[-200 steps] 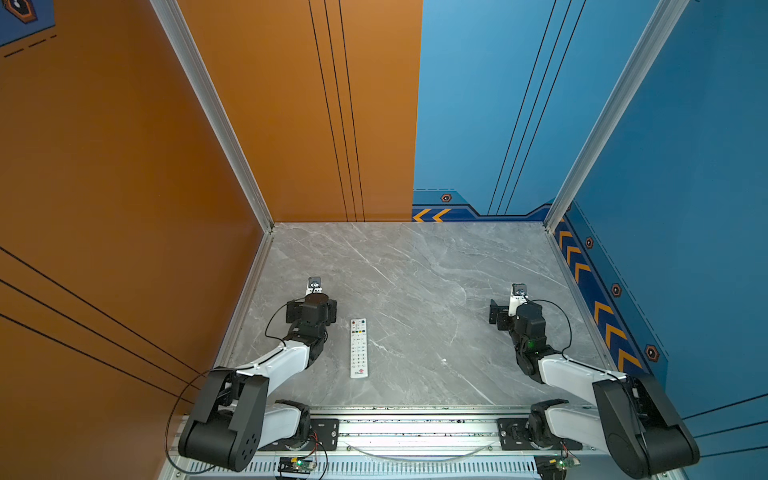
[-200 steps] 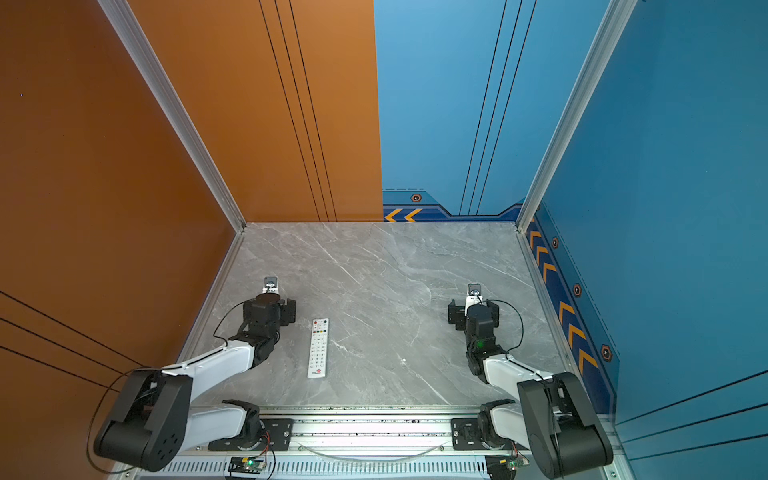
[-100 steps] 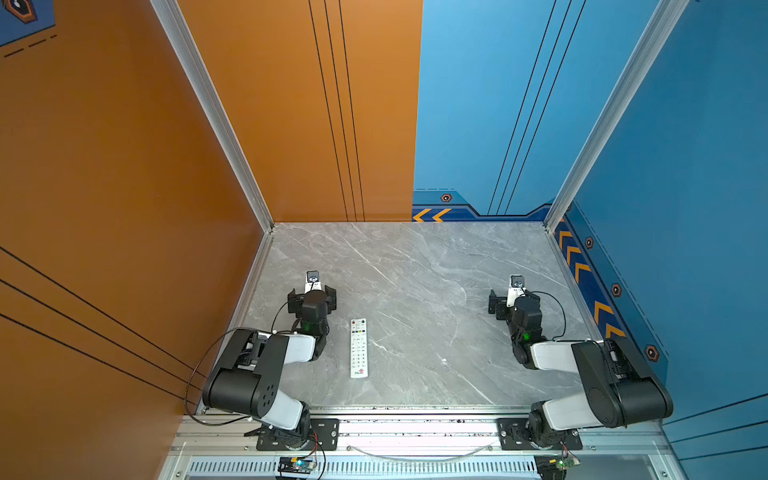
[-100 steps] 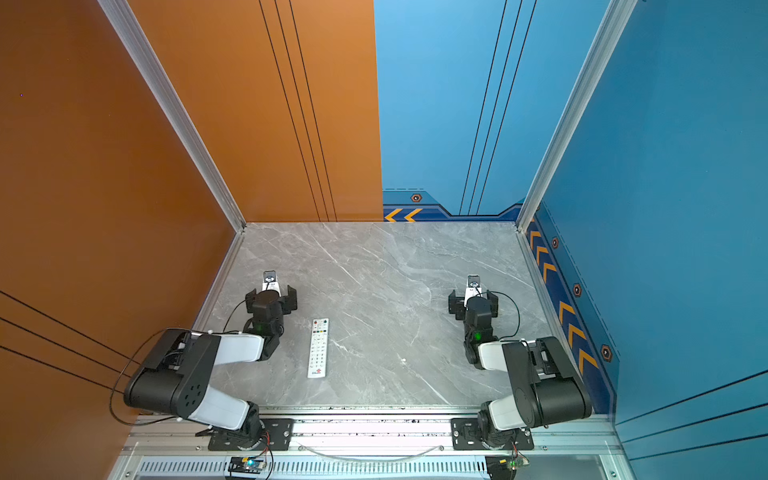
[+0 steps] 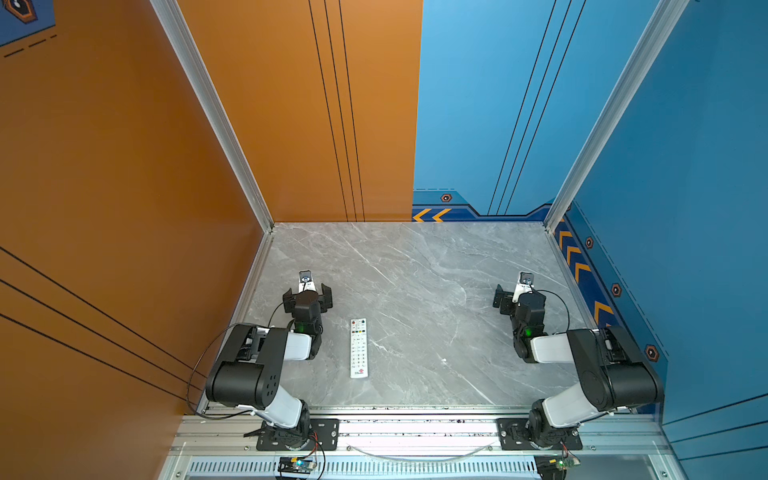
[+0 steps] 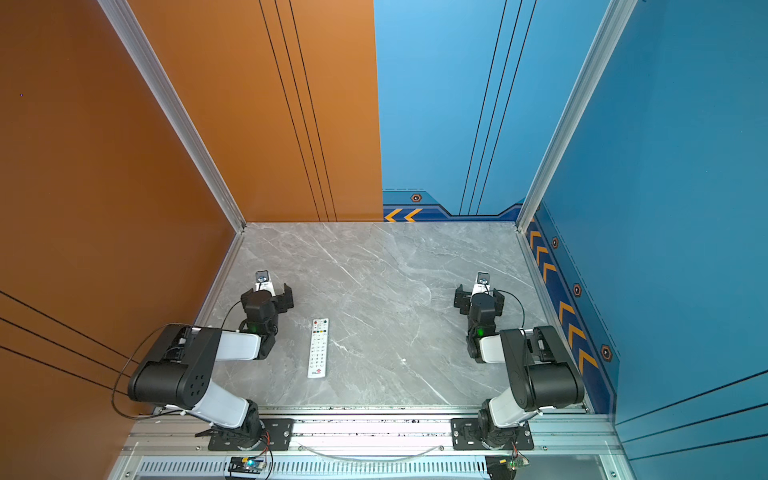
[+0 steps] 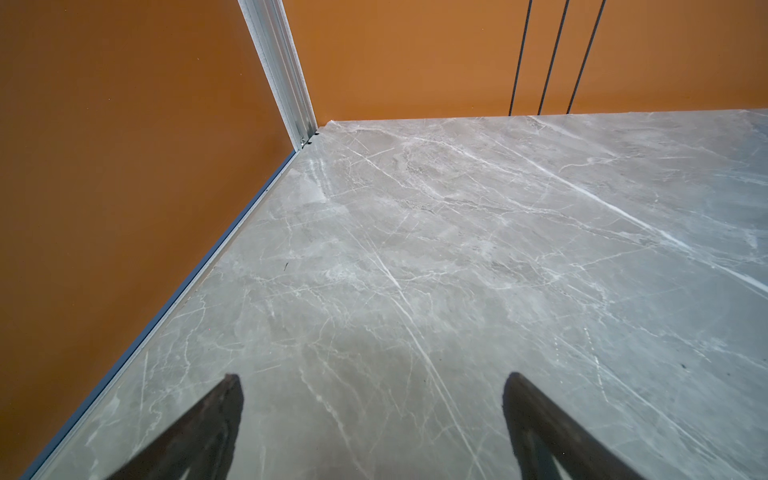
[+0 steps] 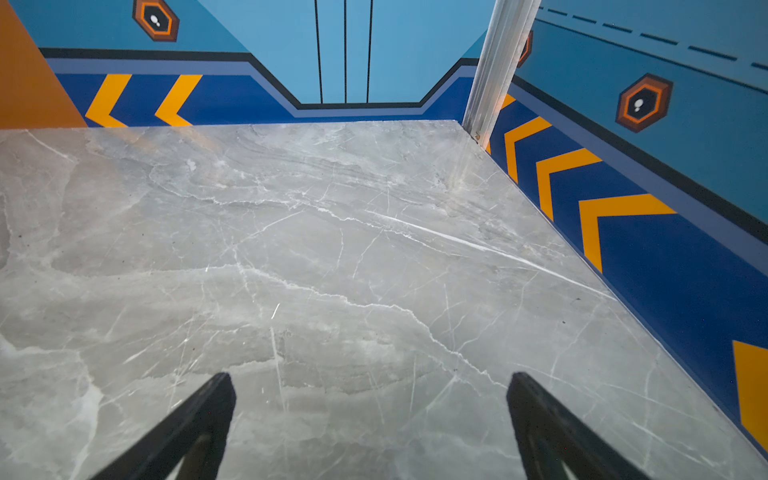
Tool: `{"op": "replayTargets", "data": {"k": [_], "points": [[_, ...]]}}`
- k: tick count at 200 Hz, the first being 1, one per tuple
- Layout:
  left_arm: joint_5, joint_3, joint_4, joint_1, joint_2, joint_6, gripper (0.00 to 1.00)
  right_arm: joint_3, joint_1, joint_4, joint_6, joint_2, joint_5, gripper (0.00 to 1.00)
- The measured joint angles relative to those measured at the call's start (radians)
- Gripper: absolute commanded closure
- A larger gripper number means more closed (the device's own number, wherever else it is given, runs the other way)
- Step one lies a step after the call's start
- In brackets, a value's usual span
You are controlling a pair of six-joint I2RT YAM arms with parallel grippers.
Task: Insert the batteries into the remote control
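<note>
Our left claw (image 5: 307, 296) and right claw (image 5: 518, 298) hang wide open, empty, over the grey marble tabletop (image 5: 415, 266); we should flip the buttons-up long white plastic remote control (image 5: 359, 348) first.

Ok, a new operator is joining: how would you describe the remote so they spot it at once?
Find the grey marble table. Near its front edge, just right of the left arm, lies the remote. Unlike that black-and-white arm, it is a slim white bar, buttons up, red logo at its near end.
</note>
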Motion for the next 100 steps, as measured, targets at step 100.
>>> {"op": "replayTargets", "data": {"k": [100], "points": [[0.018,0.0,0.01,0.0,0.0,0.0,0.02,0.002,-0.015,-0.003,0.016,0.0,0.001,0.0]]}}
